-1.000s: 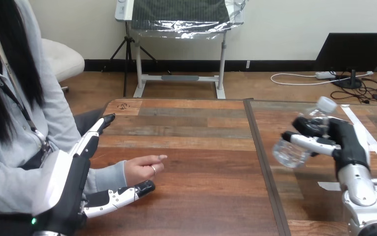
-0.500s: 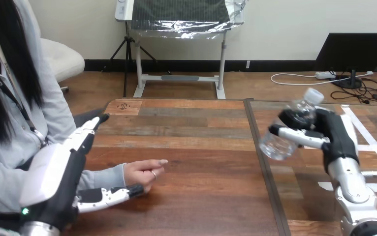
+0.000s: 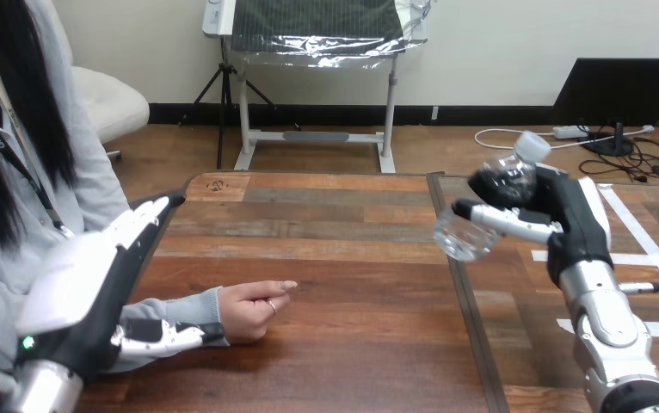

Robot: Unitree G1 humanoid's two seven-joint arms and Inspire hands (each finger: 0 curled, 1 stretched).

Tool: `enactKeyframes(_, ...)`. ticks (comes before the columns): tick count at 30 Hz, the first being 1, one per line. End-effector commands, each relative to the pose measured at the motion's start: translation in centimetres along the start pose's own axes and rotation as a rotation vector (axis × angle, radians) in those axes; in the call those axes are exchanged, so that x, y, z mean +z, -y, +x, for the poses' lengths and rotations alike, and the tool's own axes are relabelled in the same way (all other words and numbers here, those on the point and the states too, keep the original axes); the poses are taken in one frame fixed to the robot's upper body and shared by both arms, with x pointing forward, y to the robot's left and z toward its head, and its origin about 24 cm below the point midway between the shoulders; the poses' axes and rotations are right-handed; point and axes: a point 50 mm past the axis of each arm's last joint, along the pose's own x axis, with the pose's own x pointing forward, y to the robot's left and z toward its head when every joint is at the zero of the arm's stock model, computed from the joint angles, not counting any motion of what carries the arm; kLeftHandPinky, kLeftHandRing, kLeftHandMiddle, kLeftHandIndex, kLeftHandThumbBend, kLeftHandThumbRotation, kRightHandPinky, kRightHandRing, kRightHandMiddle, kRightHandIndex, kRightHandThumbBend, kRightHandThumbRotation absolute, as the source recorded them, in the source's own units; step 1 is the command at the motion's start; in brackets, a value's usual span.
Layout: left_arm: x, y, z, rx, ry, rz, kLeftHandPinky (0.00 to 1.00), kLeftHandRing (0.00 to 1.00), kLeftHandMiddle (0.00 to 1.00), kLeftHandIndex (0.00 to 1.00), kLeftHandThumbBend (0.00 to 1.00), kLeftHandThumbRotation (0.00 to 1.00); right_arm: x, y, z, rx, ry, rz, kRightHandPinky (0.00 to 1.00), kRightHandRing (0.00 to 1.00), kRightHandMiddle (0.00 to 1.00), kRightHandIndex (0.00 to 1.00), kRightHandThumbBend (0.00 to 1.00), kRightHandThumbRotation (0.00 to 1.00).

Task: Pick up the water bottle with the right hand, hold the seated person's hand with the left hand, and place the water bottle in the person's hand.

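Observation:
A clear water bottle [image 3: 483, 209] with a white cap hangs tilted above the table's middle seam, cap pointing up and right. My right hand [image 3: 572, 217] is shut on it, fingers wrapped round its body. The person's hand [image 3: 253, 306] rests loosely curled on the wooden table [image 3: 335, 232] at the left, one finger pointing right. My left hand [image 3: 94, 288] stands on edge just left of the person's sleeve, with its fingers straight and pointing away. Its thumb [image 3: 158, 338] lies along the near side of the person's wrist; I cannot tell whether they touch.
A dark seam [image 3: 468, 335] runs front to back through the table, right of the middle. White tape strips [image 3: 644, 245] mark the right part of the table. The person's torso and arm fill the left edge.
My right hand has carried the bottle up and to the left, over the seam. My left hand has moved to the left, its thumb now beside the person's wrist rather than the fingers.

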Motion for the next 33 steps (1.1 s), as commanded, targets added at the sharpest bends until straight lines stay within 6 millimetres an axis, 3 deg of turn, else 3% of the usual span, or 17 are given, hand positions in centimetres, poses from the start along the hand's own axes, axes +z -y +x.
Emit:
enactKeyframes(1, 1.6, -2.3, 2.6, 0.036, 0.114, 0.067, 0.87, 0.92, 0.91, 0.90, 1.00, 0.25, 5.8, -0.6, 2.4, 0.009, 0.237, 0.055, 0.29, 0.35, 0.46, 0.46, 0.78, 0.00)
enactKeyframes(14, 1.0, -3.1, 4.0, -0.078, 0.123, 0.170, 0.83, 0.89, 0.88, 0.88, 1.00, 0.31, 6.5, -1.3, 2.0, 0.073, 0.315, 0.121, 0.29, 0.36, 0.46, 0.44, 0.75, 0.00)
enactKeyframes(33, 0.1, -2.0, 5.8, -0.256, 0.145, 0.265, 0.78, 0.79, 0.82, 0.83, 1.00, 0.30, 7.6, -2.1, 1.0, 0.161, 0.427, 0.179, 0.28, 0.34, 0.44, 0.43, 0.70, 0.00)
